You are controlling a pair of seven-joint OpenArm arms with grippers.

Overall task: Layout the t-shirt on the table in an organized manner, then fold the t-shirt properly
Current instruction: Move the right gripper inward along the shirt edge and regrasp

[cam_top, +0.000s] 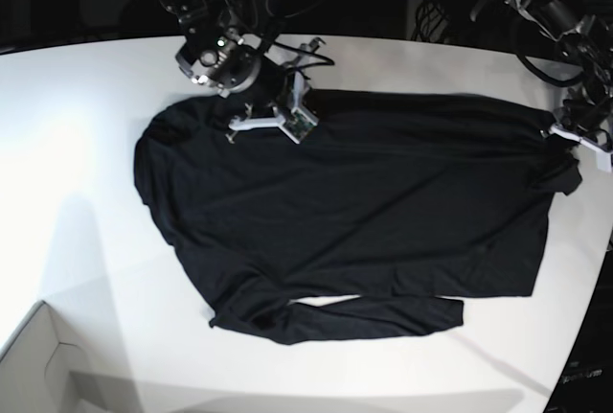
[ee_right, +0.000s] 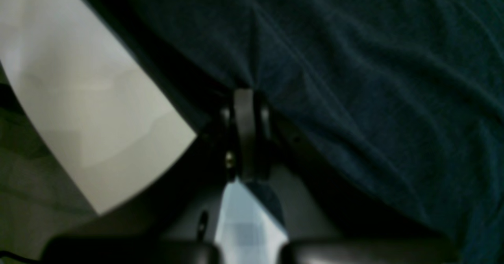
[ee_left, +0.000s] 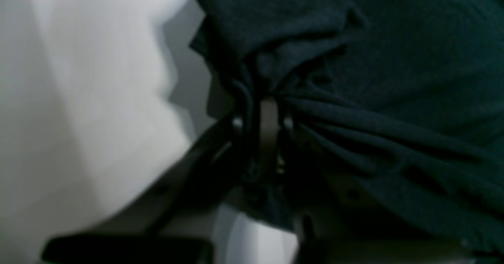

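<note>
At the near edge of the base view, about 7 o'clock, the corner of a pale cardboard box point(cam_top: 34, 360) pokes in over the white surface point(cam_top: 77, 193). Just beyond it the t-shirt point(cam_top: 364, 212) lies spread wide across the middle of the surface, mostly flat with light wrinkles. One long sleeve is folded along its near hem, running from about 7 o'clock toward 5 o'clock. The garment's rounded end toward 9 o'clock is bunched slightly, and the end toward 3 o'clock reaches close to the surface's edge.

Farther back, at about 11 o'clock, the right gripper point(cam_top: 273, 118) sits at the t-shirt's far edge, its white parts resting against the black cloth. In the right wrist view, its jaws are pressed together on a pinch of t-shirt point(ee_right: 354, 79) fabric, creases fanning out from that point, with the surface point(ee_right: 86, 110) showing pale to the side.

At about 3 o'clock, the left gripper point(cam_top: 565, 130) is at the t-shirt's far corner, where the cloth gathers into a small peak. The left wrist view shows its jaws clamped on a bunched fold of the t-shirt point(ee_left: 393, 79), folds radiating from the grip, and the surface point(ee_left: 86, 98) bright beside it.

Beyond the far edge, dark cables and equipment fill the background at 12 o'clock.
</note>
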